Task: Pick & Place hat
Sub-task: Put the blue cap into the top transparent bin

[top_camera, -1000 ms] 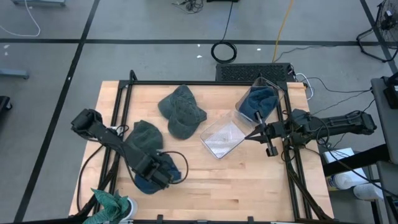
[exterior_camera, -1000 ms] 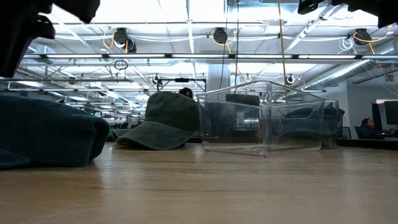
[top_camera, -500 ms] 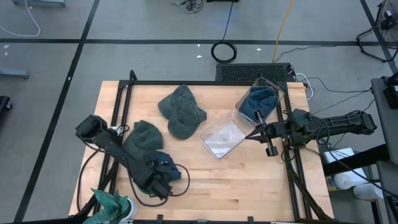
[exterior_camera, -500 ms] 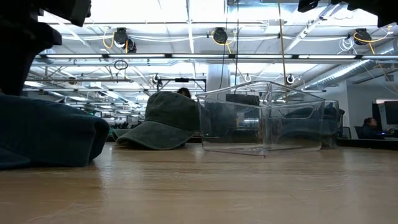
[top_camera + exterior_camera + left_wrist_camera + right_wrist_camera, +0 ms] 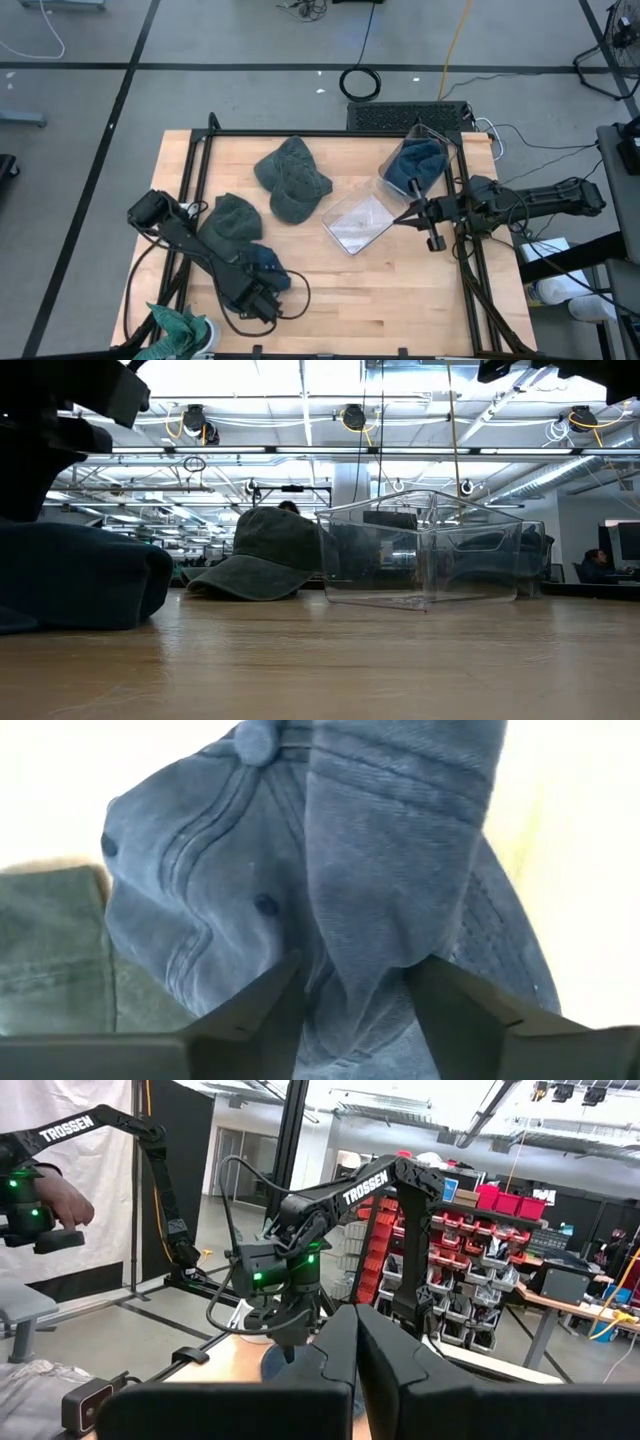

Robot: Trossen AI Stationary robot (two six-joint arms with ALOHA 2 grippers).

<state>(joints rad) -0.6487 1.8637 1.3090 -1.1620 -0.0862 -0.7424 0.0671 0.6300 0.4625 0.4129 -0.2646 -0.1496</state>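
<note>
A blue hat [image 5: 268, 266] lies on the table near the near-left corner, and its edge touches a dark green hat [image 5: 232, 222]. My left gripper [image 5: 257, 297] is down at the blue hat's near side and closing on a raised fold of it [image 5: 370, 920]. In the low view both hats are a dark mass [image 5: 80, 575] on the table. A second green hat [image 5: 292, 178] rests on its brim at mid-table. My right gripper [image 5: 408, 215] is shut and empty, beside the clear bin [image 5: 358, 222]. My left gripper is closing on a raised fold of the blue hat [image 5: 385, 890] between its two fingers [image 5: 262, 1010], one on each side of the ridge. The fingers come slanting down from the table's left side. The hat rests on the table, its crown button [image 5: 252, 738] beyond the fold.
A second clear bin [image 5: 418, 160] at the far right holds another blue hat. A teal cloth [image 5: 175, 325] lies on a white object at the near-left corner. A black frame [image 5: 200, 170] runs along the table's edges. Bare wood lies at the near middle [image 5: 390, 290].
My left gripper has gone toward the table's near edge across the blue hat. More of the hat's crown now shows on the gripper's far side. The hat has stayed on the table.
</note>
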